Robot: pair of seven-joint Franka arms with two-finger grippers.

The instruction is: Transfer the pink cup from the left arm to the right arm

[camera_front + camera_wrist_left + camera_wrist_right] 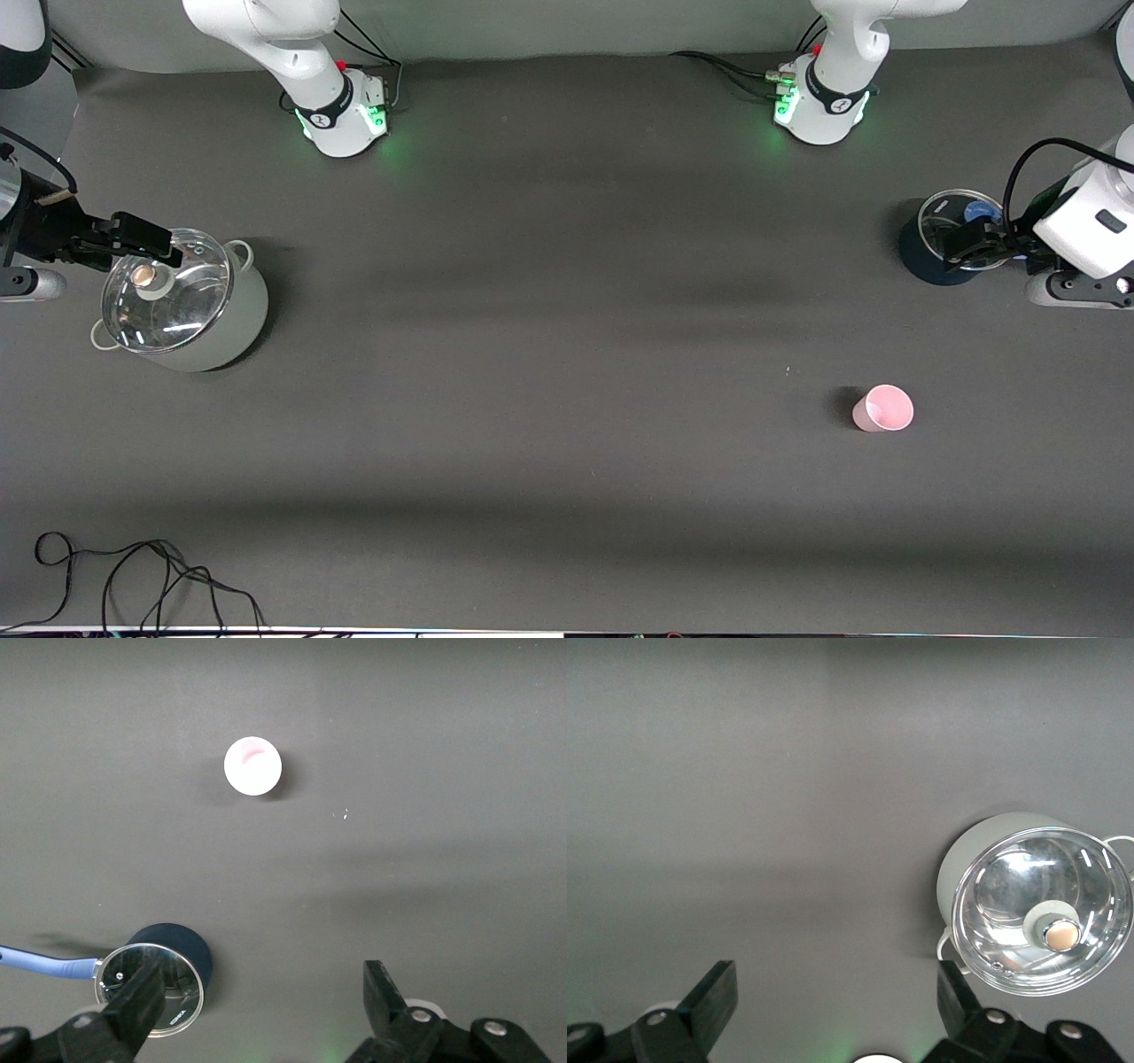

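Note:
The pink cup (pixel 883 408) stands upright on the dark table toward the left arm's end, nearer to the front camera than the dark blue pot. It also shows in the left wrist view (pixel 252 766), apart from the claw. My left gripper (pixel 970 241) hangs over the dark blue pot, open and empty (pixel 261 997). My right gripper (pixel 146 237) hangs over the lidded pale pot at the right arm's end, open and empty (pixel 833 997).
A dark blue pot (pixel 930 257) with a glass lid (pixel 151 988) and a blue handle sits under the left gripper. A pale grey pot (pixel 226 328) with a glass lid (pixel 1041 912) sits under the right gripper. A black cable (pixel 133 576) lies at the front edge.

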